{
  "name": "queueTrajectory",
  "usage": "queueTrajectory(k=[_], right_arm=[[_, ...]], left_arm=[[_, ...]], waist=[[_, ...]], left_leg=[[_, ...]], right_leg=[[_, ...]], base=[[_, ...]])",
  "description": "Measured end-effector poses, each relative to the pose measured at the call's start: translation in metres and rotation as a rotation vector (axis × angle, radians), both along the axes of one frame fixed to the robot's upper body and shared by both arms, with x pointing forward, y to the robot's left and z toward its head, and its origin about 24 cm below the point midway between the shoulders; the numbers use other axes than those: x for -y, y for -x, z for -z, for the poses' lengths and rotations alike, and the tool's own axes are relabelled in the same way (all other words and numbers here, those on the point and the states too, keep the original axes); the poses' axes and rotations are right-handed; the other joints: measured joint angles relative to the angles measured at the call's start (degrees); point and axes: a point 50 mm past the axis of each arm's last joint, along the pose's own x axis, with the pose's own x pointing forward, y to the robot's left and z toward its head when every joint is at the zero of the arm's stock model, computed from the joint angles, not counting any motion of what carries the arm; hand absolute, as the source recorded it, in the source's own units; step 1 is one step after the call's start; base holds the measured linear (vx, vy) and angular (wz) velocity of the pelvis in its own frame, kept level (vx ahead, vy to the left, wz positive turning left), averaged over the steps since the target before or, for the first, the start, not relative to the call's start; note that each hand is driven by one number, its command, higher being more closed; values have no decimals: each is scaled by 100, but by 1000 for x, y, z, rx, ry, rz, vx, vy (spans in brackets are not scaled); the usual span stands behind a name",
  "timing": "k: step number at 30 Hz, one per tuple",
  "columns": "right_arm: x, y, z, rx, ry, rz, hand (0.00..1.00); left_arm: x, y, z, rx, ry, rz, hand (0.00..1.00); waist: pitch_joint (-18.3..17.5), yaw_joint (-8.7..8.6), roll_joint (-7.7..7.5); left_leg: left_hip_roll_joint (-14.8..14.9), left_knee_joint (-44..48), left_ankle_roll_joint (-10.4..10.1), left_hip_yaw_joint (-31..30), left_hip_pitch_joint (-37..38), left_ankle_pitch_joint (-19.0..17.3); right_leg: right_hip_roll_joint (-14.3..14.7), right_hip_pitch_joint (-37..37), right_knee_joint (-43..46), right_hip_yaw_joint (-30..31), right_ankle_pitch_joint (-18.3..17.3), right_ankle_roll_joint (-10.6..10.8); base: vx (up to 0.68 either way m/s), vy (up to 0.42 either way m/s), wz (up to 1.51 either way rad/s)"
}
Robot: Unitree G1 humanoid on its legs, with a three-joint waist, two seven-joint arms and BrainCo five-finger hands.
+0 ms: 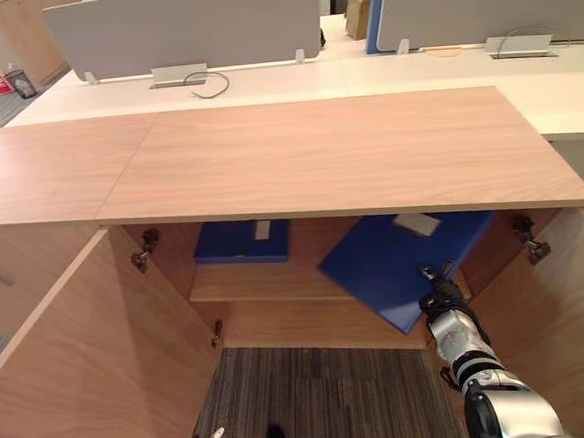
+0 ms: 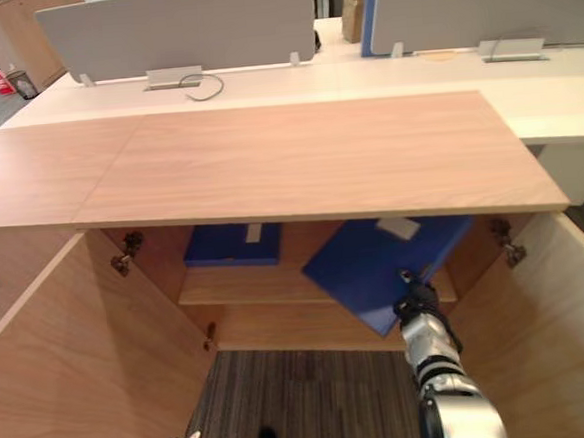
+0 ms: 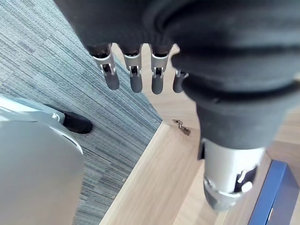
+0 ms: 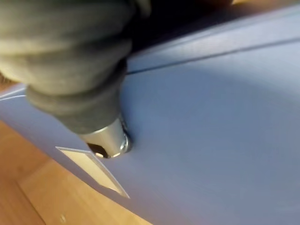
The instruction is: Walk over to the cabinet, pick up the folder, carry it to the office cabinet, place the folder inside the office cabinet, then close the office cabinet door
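Right hand (image 1: 440, 287), low at 5 o'clock, clamped on the blue folder (image 1: 390, 257) — thumb pressed on its cover, fingers hidden beneath. It sat tilted, half under the office cabinet (image 1: 348, 155) top, above the shelf (image 1: 266, 281). Placing step, I judged; next it wanted pushing in flat, then release. A second folder (image 1: 238, 241) lay on the shelf at 10 o'clock. Both doors (image 1: 92, 373) stood open. Left hand (image 3: 136, 79) hung at 7 o'clock — fingers straight, empty.
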Motion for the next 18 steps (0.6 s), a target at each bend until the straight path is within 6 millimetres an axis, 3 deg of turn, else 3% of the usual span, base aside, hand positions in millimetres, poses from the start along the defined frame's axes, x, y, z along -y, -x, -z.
queueTrajectory(k=[2,5,9,11,14,18], right_arm=[[4,-8,-8,47,-75,82,100],[8,-35,-39,180,-227,228,100],[26,-74,-118,449,-339,351,100],[35,-87,-171,623,-354,379,100],[34,-94,-202,698,-393,373,100],[26,-102,-228,725,-387,329,100]], left_arm=[[0,0,-1,4,-4,-10,0],[-1,-3,-3,19,-13,-26,0],[4,-10,-6,43,-17,-25,0],[8,-24,-11,92,-13,-22,0],[7,-28,-13,106,-17,-43,0],[6,-32,-16,128,-12,-84,0]], waist=[[45,6,35],[295,53,109],[729,289,351],[1065,341,434],[1253,427,435],[1465,458,496]], left_leg=[[-28,4,24,-66,-49,18],[-107,29,118,-291,-145,89],[-158,174,156,-342,-406,125],[-335,811,231,-416,-975,-18],[-478,1506,281,-367,-1688,-290],[-441,1800,253,-297,-2258,-336]], right_leg=[[-19,-5,-18,-79,11,-11],[-69,11,17,-302,0,10],[-233,-344,574,-408,-218,86],[-578,-1030,1682,-499,-653,132],[-888,-1810,2582,-484,-1046,122],[-928,-2433,2976,-407,-1103,75]], base=[[19,9,23],[33,1,38],[-25,29,20],[-124,59,36],[-150,30,14],[-127,14,-4]])
